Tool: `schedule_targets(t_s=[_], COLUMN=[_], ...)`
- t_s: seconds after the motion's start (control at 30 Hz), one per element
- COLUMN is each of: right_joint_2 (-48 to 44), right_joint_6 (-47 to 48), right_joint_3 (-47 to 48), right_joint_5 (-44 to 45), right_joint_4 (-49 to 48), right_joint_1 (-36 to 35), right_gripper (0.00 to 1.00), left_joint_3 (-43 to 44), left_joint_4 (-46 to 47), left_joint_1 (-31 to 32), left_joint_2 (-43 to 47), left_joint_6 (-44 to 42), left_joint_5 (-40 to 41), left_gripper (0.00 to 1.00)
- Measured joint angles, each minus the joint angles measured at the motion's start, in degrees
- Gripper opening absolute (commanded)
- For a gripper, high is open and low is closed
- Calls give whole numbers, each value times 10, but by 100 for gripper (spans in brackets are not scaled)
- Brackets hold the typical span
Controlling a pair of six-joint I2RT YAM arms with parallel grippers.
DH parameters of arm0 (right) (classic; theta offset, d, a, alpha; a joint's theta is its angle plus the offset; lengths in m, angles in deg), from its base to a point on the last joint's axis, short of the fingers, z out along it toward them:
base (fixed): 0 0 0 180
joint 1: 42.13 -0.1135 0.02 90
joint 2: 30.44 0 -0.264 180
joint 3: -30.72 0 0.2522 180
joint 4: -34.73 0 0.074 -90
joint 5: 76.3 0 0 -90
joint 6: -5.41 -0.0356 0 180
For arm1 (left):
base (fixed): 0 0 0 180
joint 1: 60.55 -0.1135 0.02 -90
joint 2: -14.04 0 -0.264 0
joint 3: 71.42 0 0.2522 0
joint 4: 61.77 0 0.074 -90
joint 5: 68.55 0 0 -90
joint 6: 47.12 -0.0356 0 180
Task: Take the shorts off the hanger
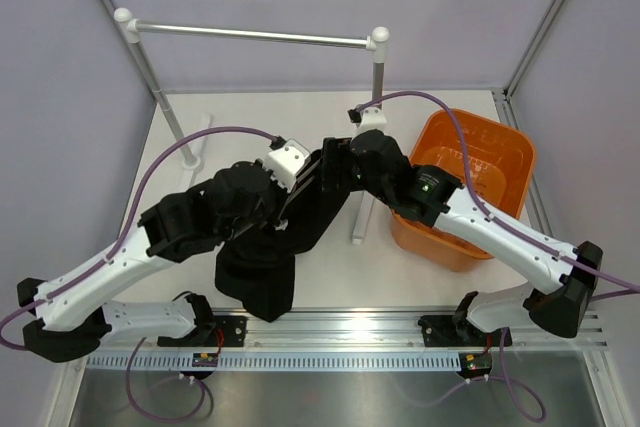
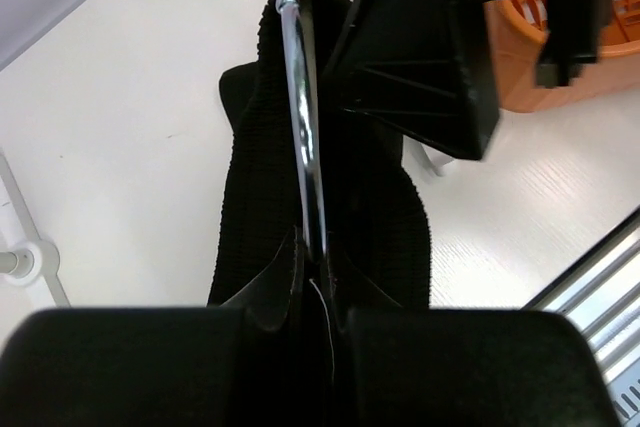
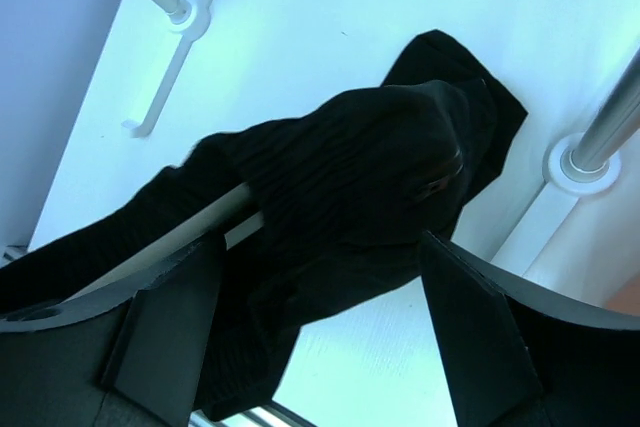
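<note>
The black shorts [image 1: 268, 269] hang limp over the hanger and trail down onto the table between the arms. My left gripper [image 1: 298, 183] is shut on the grey hanger rod [image 2: 304, 117], which runs straight out from the jaws [image 2: 318, 257] with the shorts [image 2: 250, 177] draped around it. My right gripper [image 1: 338, 161] is open at the far end. In the right wrist view its fingers [image 3: 165, 332] stand wide apart on either side of the bunched shorts [image 3: 360, 167], with a pale stretch of the hanger [image 3: 190, 232] showing at the left. The right gripper [image 3: 320, 287] holds nothing.
An orange bin [image 1: 482, 162] stands at the right, also in the left wrist view [image 2: 520, 57]. The silver clothes rail [image 1: 250, 34] with white joints spans the back. Its right post [image 3: 612, 122] stands close beside my right gripper.
</note>
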Motion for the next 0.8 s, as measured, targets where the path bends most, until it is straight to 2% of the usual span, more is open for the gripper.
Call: schedule_targets(t_s=[0.17, 0.23, 0.27, 0.33, 0.37, 0.5, 0.53, 0.8], right_joint_2=[21, 26, 28, 30, 30, 29, 29, 29], right_joint_6=[0, 1, 3, 6, 7, 13, 13, 14], right_joint_3=[0, 1, 3, 7, 10, 16, 18, 59], right_joint_5=[23, 30, 34, 41, 45, 62, 67, 110], right_joint_4=[6, 7, 7, 7, 7, 6, 9, 59], right_joint_1=[0, 0, 0, -1, -1, -1, -1, 19], right_gripper=[83, 75, 60, 43, 29, 4, 0, 0], left_joint_3=[0, 0, 0, -1, -1, -2, -4, -32], left_joint_4=[-2, -3, -4, -6, -7, -10, -11, -15], left_joint_1=[17, 22, 23, 25, 25, 27, 28, 39], left_joint_2=[24, 33, 37, 44, 47, 53, 54, 79], left_joint_6=[1, 2, 2, 3, 4, 4, 5, 9], left_joint_5=[2, 2, 2, 2, 2, 0, -1, -32], left_gripper=[0, 0, 0, 0, 0, 0, 0, 0])
